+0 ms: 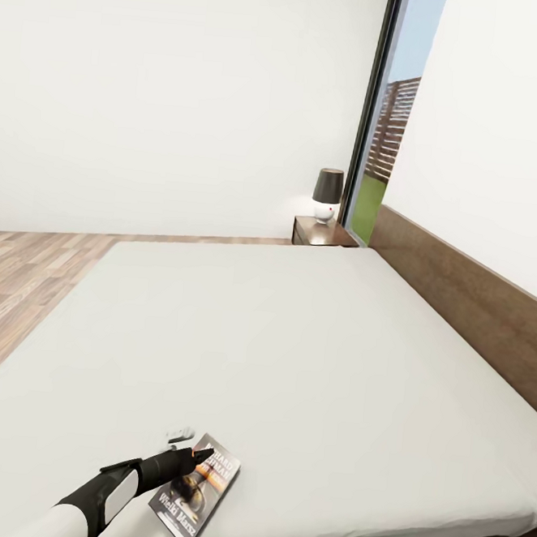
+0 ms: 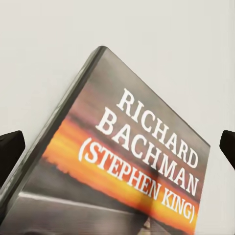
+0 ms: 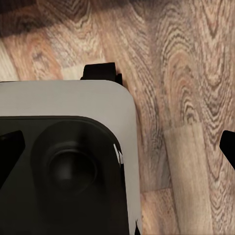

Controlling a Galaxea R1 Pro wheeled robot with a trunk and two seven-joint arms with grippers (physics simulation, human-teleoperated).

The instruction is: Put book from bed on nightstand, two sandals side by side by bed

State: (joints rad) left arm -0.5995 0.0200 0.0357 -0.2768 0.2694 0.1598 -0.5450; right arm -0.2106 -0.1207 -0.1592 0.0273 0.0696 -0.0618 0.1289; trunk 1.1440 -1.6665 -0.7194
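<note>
The book (image 1: pixel 209 503) lies flat on the bed (image 1: pixel 294 344) near its front edge, its dark cover with an orange band facing up. My left gripper (image 1: pixel 192 451) hovers over the book's upper end. In the left wrist view the book (image 2: pixel 127 161) sits between the gripper's (image 2: pixel 117 152) widely spread fingertips (image 2: pixel 10 152), so it is open and holds nothing. A nightstand (image 1: pixel 320 232) stands at the bed's far corner. My right gripper (image 3: pixel 117 152) is open above the wood floor (image 3: pixel 186 98). The sandals are out of view.
A small lamp (image 1: pixel 327 194) with a dark shade stands on the nightstand. The brown headboard (image 1: pixel 462 293) runs along the right wall, and a tall window (image 1: pixel 391 124) is beside it. Wood floor (image 1: pixel 23 280) lies left of the bed. The robot's base (image 3: pixel 73 147) is under the right gripper.
</note>
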